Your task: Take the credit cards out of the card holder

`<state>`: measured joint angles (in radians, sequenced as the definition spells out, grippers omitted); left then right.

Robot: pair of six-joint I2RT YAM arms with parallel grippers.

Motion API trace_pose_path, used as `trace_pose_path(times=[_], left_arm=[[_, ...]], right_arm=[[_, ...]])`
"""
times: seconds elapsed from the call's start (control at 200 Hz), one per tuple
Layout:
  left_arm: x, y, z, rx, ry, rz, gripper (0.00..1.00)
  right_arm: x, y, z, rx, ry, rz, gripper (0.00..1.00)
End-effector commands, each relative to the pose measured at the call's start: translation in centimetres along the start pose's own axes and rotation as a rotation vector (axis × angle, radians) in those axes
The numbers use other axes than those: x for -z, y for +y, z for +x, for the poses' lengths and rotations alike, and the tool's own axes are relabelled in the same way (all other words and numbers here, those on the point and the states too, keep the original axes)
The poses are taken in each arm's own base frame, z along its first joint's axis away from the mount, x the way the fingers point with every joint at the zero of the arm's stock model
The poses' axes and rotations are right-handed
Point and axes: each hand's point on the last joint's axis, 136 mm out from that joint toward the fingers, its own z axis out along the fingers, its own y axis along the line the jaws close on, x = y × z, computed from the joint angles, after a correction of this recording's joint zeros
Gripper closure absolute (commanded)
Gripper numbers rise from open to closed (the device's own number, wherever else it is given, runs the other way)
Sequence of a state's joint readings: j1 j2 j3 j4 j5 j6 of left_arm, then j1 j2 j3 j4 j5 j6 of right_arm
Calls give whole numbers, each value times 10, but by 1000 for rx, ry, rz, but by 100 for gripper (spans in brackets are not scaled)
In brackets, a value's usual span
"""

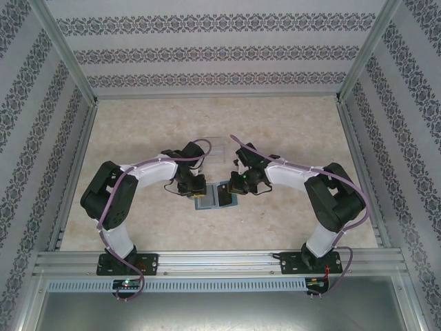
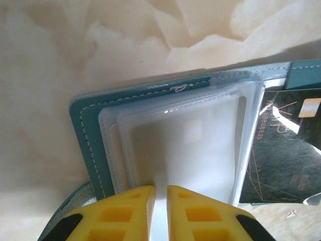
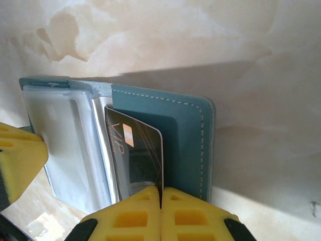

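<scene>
place: lab test cell | aluminium frame point(image 1: 220, 261) | patterned walls point(image 1: 220, 54) | marbled table point(image 1: 220, 117)

counter point(image 1: 138, 124): I saw it pale and marbled | on it: card holder point(image 1: 210, 202) lay open near the middle | clear tray point(image 1: 219, 146) sat just beyond it

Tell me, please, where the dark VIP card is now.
The dark VIP card lies on the right panel of the open teal card holder, near table centre, its near edge pinched by the right gripper, while the left gripper is part open over the clear sleeves.
</scene>
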<state>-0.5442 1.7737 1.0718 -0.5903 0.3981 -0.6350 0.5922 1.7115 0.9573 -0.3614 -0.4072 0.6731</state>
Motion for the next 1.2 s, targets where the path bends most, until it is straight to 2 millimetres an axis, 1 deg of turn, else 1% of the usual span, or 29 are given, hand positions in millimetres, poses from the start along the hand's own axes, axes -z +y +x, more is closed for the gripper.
trace_pose_path(times=[0.0,0.17,0.28,0.45,0.585,0.749,1.064,1.194], left_arm=[[-10,30,19,17,52,-119,84],[-11,29,19,16,56,-116,84],[-11,29,19,14,54,-115,84],[-12,29,18,13,55,-112,83],[-13,28,19,12,58,-110,84],[-13,28,18,10,58,-111,84],[-13,28,17,11,55,-110,84],[-7,23,14,3,35,-100,83]], right_arm=[[4,6,1,23,-6,26,93],[3,20,5,19,2,-12,89],[5,29,7,8,1,-49,85],[8,38,10,-1,2,-80,83],[8,41,13,-19,13,-101,83],[9,39,15,-23,10,-89,83],[9,37,14,-22,15,-69,88],[11,37,14,-15,14,-62,90]])
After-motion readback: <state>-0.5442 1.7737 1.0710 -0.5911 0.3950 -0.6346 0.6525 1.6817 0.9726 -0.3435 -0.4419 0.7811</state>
